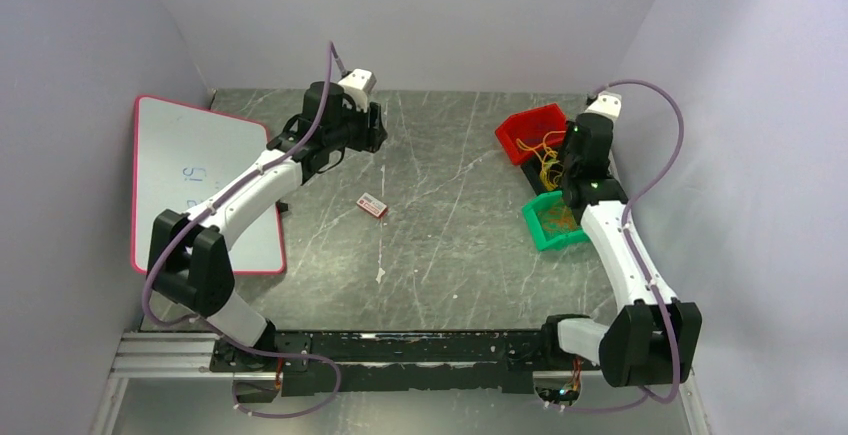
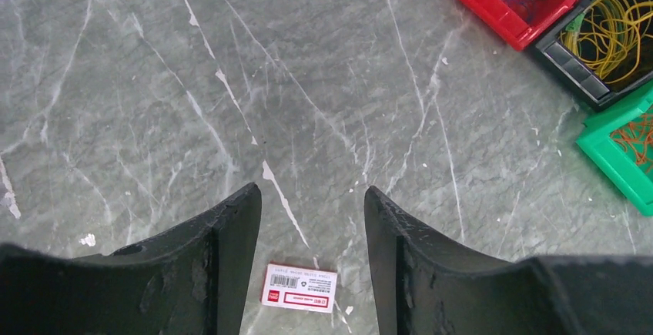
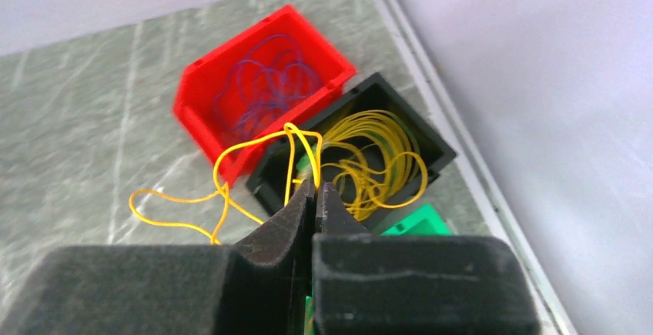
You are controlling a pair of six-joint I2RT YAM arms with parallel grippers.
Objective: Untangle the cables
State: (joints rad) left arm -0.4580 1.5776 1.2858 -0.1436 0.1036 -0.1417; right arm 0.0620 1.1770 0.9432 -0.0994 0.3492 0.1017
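- Toward 2 o'clock on the bench (image 2: 154,104), three small bins sit close together: a red bin (image 3: 200,131), a black bin (image 3: 269,177) and a green bin (image 2: 608,162).
- The right end effector (image 3: 314,192) hangs over the near corner of the black bin with its fingers pressed together, pinching a yellow cable (image 3: 222,164) at the very tips.
- That cable arches up out of the tips, then loops out toward 9 o'clock in the right wrist view, over the bench in front of the red bin.
- More thin wire lies as a yellow coil (image 3: 368,185) inside the black bin.
- Thin blue cables (image 3: 266,81) lie tangled in the red bin, and orange cables (image 2: 635,139) lie in the green bin.
- The left end effector (image 2: 312,196) is up above the bench toward 11 o'clock, fingers apart with nothing between them.
- A small red and white box (image 2: 300,287) lies flat near the middle of the bench, showing between those fingers in the left wrist view.
- A whiteboard (image 1: 190,185) with a pink rim lies at 9 o'clock, under the left arm.
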